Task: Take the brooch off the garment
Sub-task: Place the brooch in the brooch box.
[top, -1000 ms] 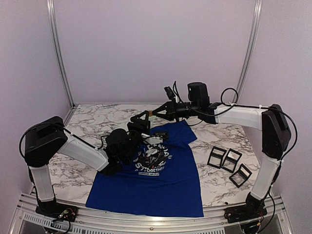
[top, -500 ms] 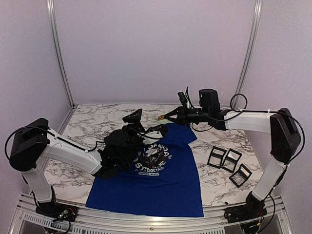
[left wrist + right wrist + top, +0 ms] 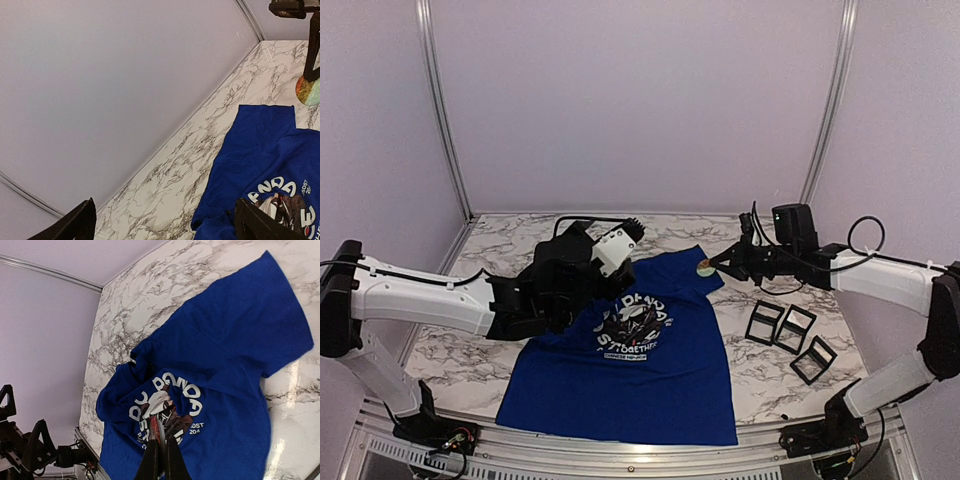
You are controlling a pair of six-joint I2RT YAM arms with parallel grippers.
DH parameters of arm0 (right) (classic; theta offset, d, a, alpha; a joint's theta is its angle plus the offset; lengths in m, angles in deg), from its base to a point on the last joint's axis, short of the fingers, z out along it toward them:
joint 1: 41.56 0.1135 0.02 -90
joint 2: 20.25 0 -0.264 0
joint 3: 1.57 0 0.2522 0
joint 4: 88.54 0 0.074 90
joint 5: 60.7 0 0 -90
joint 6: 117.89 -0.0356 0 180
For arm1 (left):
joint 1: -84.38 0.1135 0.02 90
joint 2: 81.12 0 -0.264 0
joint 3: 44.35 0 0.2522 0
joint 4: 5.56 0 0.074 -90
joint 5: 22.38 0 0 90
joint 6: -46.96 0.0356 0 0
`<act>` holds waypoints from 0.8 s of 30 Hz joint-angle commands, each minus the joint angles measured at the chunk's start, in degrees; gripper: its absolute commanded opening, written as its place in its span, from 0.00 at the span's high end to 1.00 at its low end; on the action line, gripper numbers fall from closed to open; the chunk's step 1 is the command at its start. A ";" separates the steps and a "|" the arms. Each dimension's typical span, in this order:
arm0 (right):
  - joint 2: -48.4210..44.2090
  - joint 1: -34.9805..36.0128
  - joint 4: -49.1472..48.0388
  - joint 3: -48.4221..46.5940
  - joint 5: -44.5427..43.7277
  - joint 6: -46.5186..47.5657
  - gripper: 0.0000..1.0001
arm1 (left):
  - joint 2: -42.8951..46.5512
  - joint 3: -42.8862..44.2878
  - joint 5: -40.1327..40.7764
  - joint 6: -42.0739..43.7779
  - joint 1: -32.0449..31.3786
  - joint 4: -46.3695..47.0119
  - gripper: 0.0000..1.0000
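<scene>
The garment (image 3: pixel 640 370) is a royal-blue T-shirt lying flat on the marble table, its white lettering and panda print facing up (image 3: pixel 170 405). The brooch (image 3: pixel 704 267) is a small round disc with rainbow colours (image 3: pixel 308 90). My right gripper (image 3: pixel 712 265) is shut on it, in the air above the shirt's far right sleeve. The right wrist view shows the brooch edge-on (image 3: pixel 159 437) between the dark fingers. My left gripper (image 3: pixel 605 232) hangs open above the shirt's far left shoulder with nothing between its fingers (image 3: pixel 80 222).
Three black square frames (image 3: pixel 790 335) lie on the table at the right, near the right arm. The table (image 3: pixel 510 250) meets the pale back wall close behind the shirt (image 3: pixel 260 150). A metal rail runs along the near edge.
My right gripper has carried the brooch to the right, away from the shirt's collar. The left gripper has opened, let go of the brooch and risen; the shirt lies as before.
</scene>
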 commanded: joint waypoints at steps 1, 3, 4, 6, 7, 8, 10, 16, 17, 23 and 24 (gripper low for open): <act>-7.32 -2.72 13.15 3.27 -7.38 1.43 1.00 | 2.81 2.86 -1.41 -11.65 0.34 -12.55 0.01; -10.35 -3.75 17.53 5.00 -9.62 0.97 1.00 | 3.53 3.49 -2.16 -13.96 0.62 -14.71 0.01; -11.63 -4.28 19.39 5.72 -10.50 0.75 1.00 | 3.89 3.90 -2.53 -14.95 0.78 -15.79 0.01; -13.96 -5.07 22.64 6.70 -12.04 0.63 1.00 | 4.73 4.48 -3.45 -16.57 1.09 -17.40 0.01; -14.98 -5.33 24.21 6.99 -12.85 0.45 1.00 | 5.17 4.50 -3.92 -16.88 1.19 -17.64 0.01; -15.90 -5.46 25.45 7.17 -13.46 0.40 1.00 | 5.69 4.47 -4.30 -17.12 1.28 -17.79 0.01; -17.36 -5.42 28.46 7.39 -14.64 -0.10 1.00 | 6.65 4.62 -5.20 -17.94 1.66 -18.32 0.01; -21.12 -5.38 30.60 12.05 -17.24 -3.06 1.00 | 8.96 4.31 -9.00 -20.87 3.74 -19.82 0.01; -21.52 -5.43 29.87 13.31 -17.69 -3.63 1.00 | 9.18 4.23 -9.38 -21.22 3.97 -20.06 0.01; -20.68 -5.51 28.69 14.18 -23.26 -4.72 1.00 | 10.23 3.67 -11.48 -23.19 4.80 -20.98 0.01; -20.52 -5.49 29.10 14.03 -24.25 -4.87 1.00 | 10.35 3.60 -11.91 -23.47 4.81 -21.21 0.01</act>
